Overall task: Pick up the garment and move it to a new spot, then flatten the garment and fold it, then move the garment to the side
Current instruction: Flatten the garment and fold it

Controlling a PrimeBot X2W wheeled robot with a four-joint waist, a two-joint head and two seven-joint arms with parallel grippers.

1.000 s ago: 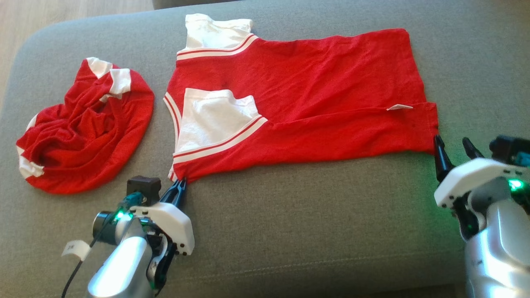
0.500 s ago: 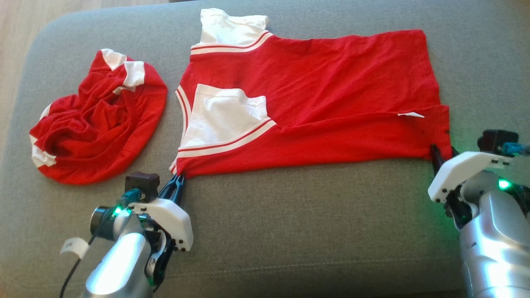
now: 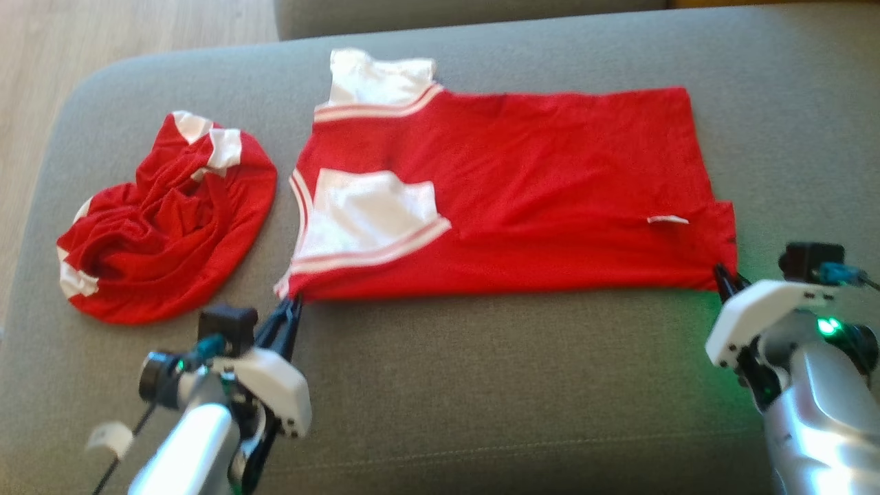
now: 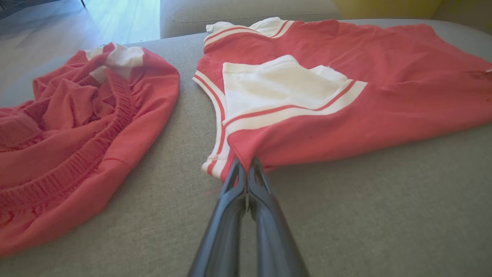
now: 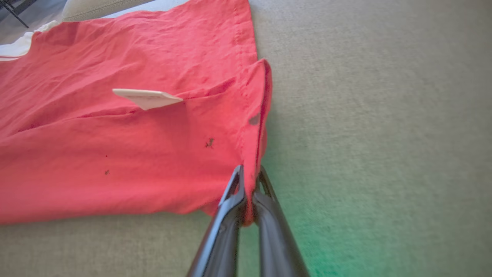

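Red garment (image 3: pixel 536 185), white sleeves, flat; left gripper (image 3: pixel 290 306), right gripper (image 3: pixel 726 278) jaws clamp near corners.

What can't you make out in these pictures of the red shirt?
Head view: white tag on the red shirt, too small to read.
Left wrist view: crumpled red garment, cut off by the left edge.
Right wrist view: shirt's sleeve end, cut off by the left edge.

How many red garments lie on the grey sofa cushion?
2: a flat red-and-white fabric shirt spread at the centre; a crumpled red-and-white fabric garment heaped to its left.
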